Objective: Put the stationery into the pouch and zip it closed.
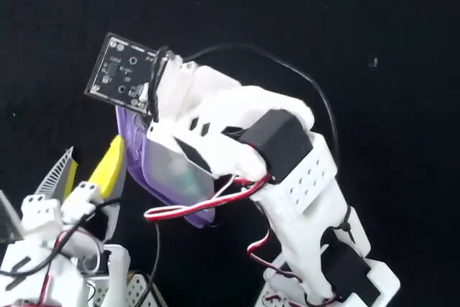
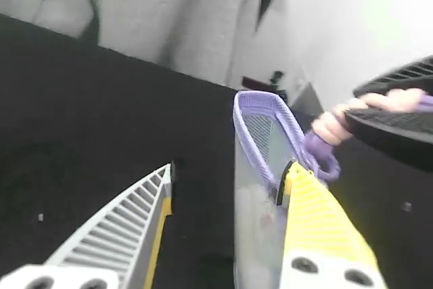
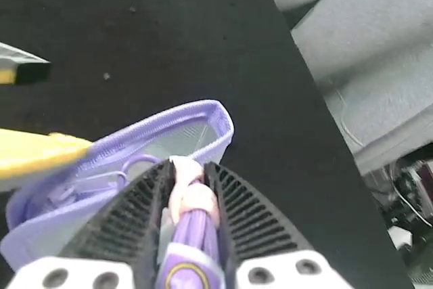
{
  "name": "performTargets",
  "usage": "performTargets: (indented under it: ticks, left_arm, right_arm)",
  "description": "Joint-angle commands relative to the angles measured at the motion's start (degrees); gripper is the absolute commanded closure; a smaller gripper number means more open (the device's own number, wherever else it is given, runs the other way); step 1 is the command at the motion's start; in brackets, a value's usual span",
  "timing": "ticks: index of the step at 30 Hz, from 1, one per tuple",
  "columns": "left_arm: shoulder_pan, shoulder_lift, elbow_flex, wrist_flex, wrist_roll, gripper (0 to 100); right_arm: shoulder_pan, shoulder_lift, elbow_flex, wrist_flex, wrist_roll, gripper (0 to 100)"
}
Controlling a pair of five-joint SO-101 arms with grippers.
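**Open pouch held up by its strap**

The purple pouch [image 1: 164,169] hangs above the black counter [image 1: 359,70] at the middle left, partly under the right arm. Its mouth is unzipped and gapes wide, showing the mesh lining inside. The zip pull [image 2: 325,164], a small purple ring, hangs at the rim.

The right claw [image 3: 188,167] has its black ribbed fingers pressed together on the pouch's purple strap [image 3: 191,225]. The strap's pale pink knot pokes out past the fingertips, just above the pouch [image 3: 179,130] opening. From the left wrist, the same claw [image 2: 355,107] and strap [image 2: 331,126] show just beside the far end of the pouch [image 2: 260,167], near the zip pull.

The left claw [image 2: 230,170] is spread wide. Its yellow finger sits against the pouch's rim, while the white ribbed finger stands well apart over bare counter, so one side wall of the pouch lies between the two. From above, this claw [image 1: 93,147] sits at the pouch's left edge.
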Motion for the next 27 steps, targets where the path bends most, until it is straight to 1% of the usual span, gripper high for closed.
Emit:
performTargets:
  ticks: [1, 3, 5, 7, 9, 11, 13, 16, 19, 23, 25, 27]
  left_arm:
    - [6.0, 0.3, -10.6, 4.2, -0.4, 73]
    - [10.9, 0.3, -17.0, 7.4, -0.2, 73]
    - [16.2, 0.4, -20.7, 9.2, -0.2, 73]
    - [21.1, 0.4, -19.1, 8.5, -0.5, 73]
    - [23.7, 0.6, -13.1, 6.4, -1.3, 73]
    - [23.2, 0.4, -5.1, 3.2, -5.1, 73]
    - [20.7, 0.4, 1.6, -0.5, -7.3, 73]
    - [14.9, 0.4, 8.7, -5.3, -7.2, 73]
    - [12.4, 0.4, 13.3, -9.9, -7.2, 73]
    - [12.3, 0.4, 18.6, -14.5, -7.2, 73]
    - [11.7, 0.4, 19.6, -15.0, -7.2, 73]
    - [11.0, 0.4, 19.2, -13.5, -7.2, 73]
  right_arm:
    - [1.5, -1.9, -0.2, -1.3, 0.5, 98.7]
    - [1.5, -1.9, -0.2, -1.3, 0.5, 98.7]
    - [1.5, -1.9, -0.2, -1.3, 0.5, 98.7]
    - [1.5, -1.9, -0.2, -1.3, 0.5, 98.7]
    - [1.5, -1.9, -0.2, -1.2, 0.5, 98.7]
    - [1.5, -1.9, -0.2, -1.1, 0.5, 98.7]
    - [1.5, -1.9, -0.2, -0.9, 0.5, 98.7]
    - [1.5, -1.9, -0.2, -0.9, 0.5, 98.7]
    - [1.5, -1.9, -0.3, -0.9, 0.6, 98.7]
    - [1.4, -1.9, -0.3, -0.9, 0.6, 98.7]
    - [1.5, -2.0, -0.3, -0.9, 0.6, 98.7]
    - [1.5, -2.0, -0.3, -0.8, 0.6, 98.7]
